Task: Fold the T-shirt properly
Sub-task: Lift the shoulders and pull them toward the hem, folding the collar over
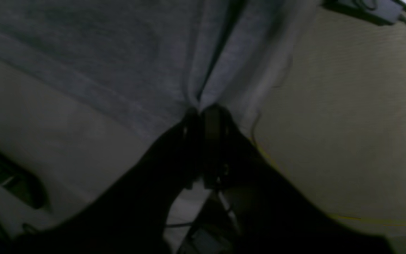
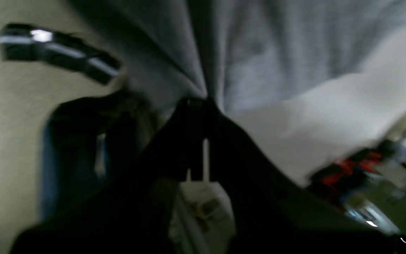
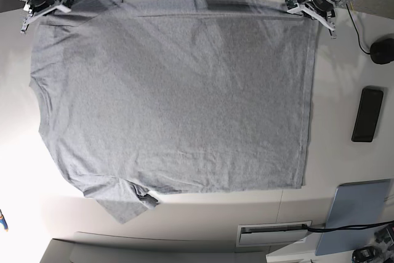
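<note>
- Overhead, far left: my right claw (image 3: pixel 26 26) is clamped shut on one top corner of the T-shirt (image 3: pixel 178 103), on the shoulder and sleeve side. Its wrist view shows fabric fanning out in pleats from the closed tips, so the grip is on cloth, not air.
- Centre: the T-shirt lies spread across the counter (image 3: pixel 332 152), plain side up, no lettering visible. The neck end points left and the hem right. The top edge looks pulled taut between my two claws, which I judge is why the body lies so flat.
- Lower left of the shirt: one sleeve (image 3: pixel 126 201) is bunched and curled under itself near the counter's front edge. It will need smoothing or tucking before a clean fold.
- Far right of the shirt: my left claw (image 3: pixel 332 30) is pinched shut on the opposite top corner, at the hem end. Its wrist view shows a tight crease running up from the tips.
- Right of the shirt, well apart: a dark phone-like slab (image 3: pixel 367 115), a round black object (image 3: pixel 383 50), and a pale-blue pad (image 3: pixel 357 214) at lower right. All are off the cloth.
- Judgement: both corners held suggests a lift-and-carry fold of the near edge away from me is next. Risk: uneven pull skewing the fold line.
</note>
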Controlling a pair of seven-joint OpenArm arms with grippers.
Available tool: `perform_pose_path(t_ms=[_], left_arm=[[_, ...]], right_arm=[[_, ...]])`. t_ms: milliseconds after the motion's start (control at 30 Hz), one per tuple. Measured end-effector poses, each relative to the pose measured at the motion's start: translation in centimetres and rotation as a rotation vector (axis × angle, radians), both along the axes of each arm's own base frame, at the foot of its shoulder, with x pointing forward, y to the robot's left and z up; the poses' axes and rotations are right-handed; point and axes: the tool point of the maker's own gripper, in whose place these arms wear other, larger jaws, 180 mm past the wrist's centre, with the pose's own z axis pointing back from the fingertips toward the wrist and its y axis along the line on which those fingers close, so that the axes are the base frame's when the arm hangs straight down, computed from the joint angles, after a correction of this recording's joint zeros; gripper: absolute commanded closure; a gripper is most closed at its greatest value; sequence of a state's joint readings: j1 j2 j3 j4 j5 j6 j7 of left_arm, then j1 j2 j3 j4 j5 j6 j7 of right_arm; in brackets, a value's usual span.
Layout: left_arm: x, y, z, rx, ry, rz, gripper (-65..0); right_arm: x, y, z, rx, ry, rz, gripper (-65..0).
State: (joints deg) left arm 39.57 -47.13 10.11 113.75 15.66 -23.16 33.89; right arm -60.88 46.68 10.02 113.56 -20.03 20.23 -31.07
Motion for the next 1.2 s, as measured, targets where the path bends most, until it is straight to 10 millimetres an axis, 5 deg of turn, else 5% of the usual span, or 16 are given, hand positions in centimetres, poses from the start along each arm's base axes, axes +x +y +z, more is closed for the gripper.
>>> perform_pose_path(t_ms=[300,467,633,933,1200], left_arm=[[3.7,1.0,2.8,-0.114,-0.099,0.146,0.0],[4.8,-0.8,2.1,-0.205,-0.131,0.199,0.0],[8.1,-1.0,1.5,-0.251,-0.196,0.294,0.0],[11.8,-1.9,1.0,-0.316,-0.243,0.381,0.0],[12.7,-1.6,1.4,-0.304,-0.265,0.376,0.0]], right_arm=[[6.0,-0.8,3.2,-0.083,-0.250,0.029,0.0],[9.8,-0.8,5.1,-0.071,-0.364,0.005,0.0],[12.6,-0.3,6.6,-0.015,-0.451,-0.029,0.0],[15.3,0.2,5.8,0.018,-0.477,-0.039,0.0],[17.9,1.8,3.2,0.021,-0.450,0.008,0.0]])
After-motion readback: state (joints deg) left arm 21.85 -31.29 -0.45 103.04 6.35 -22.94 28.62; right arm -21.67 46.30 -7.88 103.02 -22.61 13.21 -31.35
